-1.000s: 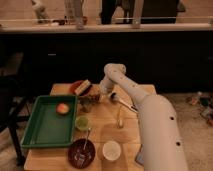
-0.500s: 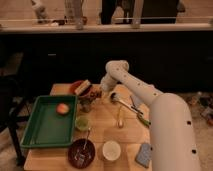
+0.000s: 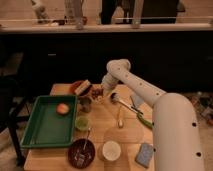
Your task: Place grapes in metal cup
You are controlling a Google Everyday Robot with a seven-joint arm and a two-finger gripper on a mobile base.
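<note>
The hand (image 3: pixel 102 91) is closed tight, with the grapes (image 3: pixel 96 93) right at its tip. The metal cup (image 3: pixel 86 104) stands just left of it, a little nearer to the camera.

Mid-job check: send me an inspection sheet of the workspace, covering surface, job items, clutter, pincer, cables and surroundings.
Surface: wooden table, crowded.
Job's things: grapes at the pincer's tip, not in the metal cup; the cup stands upright beside the green tray.
Clutter: orange fruit in the tray; green cup; white cup; dark bowl; blue sponge; ladle.
Pincer: pincer shut, low over the table's far side at the grapes; whether it grips them cannot be told.
Cables: nothing seen.
Surroundings: dark counter behind the table.
</note>
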